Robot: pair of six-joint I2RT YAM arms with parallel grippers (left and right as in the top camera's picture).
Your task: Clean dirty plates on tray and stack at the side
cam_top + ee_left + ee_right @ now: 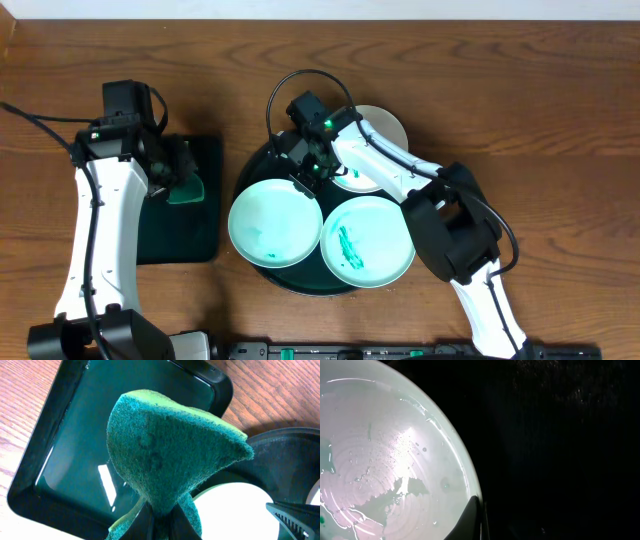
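Observation:
The round dark tray (300,287) holds the three plates. A mint plate (272,225) with faint teal marks lies at its left, and a mint plate (366,242) with a teal smear at its right. A white plate (388,125) at the back is partly hidden by my right arm. My right gripper (311,175) is shut on the far right rim of the left mint plate (385,460); its finger (476,520) lies over that rim. My left gripper (178,178) is shut on a green sponge (165,445), held above the rectangular tray.
A smaller rectangular dark tray (195,240) lies left of the round tray; it shows glossy under the sponge in the left wrist view (65,460). Bare wooden table surrounds both trays. A black bar runs along the front edge (380,352).

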